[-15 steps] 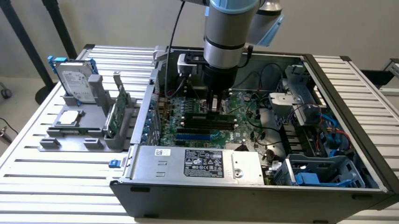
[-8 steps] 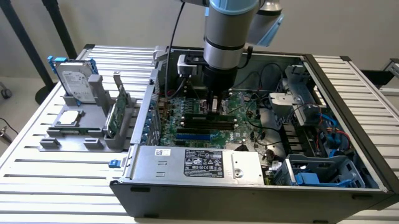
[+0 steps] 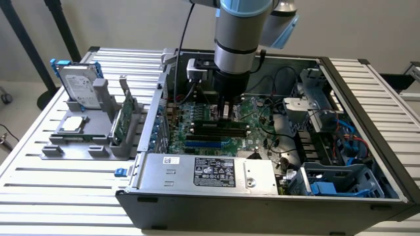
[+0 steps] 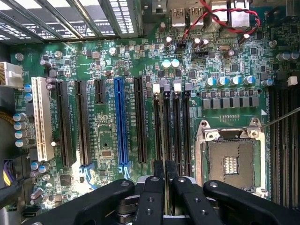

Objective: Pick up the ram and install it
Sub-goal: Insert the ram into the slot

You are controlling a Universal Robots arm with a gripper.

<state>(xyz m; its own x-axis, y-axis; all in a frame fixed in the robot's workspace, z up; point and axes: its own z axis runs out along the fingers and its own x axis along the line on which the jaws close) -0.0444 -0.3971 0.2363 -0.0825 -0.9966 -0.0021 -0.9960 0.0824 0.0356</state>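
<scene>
One thin, stiff, probably fragile ram (image 4: pixel 164 140) standing edge-up over motherboard (image 4: pixel 103 70) slots, being pinched by gripper (image 4: pixel 164 180) at its upper edge.

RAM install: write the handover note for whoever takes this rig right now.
End effector: down inside the open computer case, right above the black memory slots beside the bare processor socket.
Ram: I cannot tell whether it is in the end effector or already in a slot.
Holder on the exterior view's left: carries the hard drive, the processor chip and the expansion card.
Done: the arm is at the slots.
Left: confirm that the ram is seated.
</scene>
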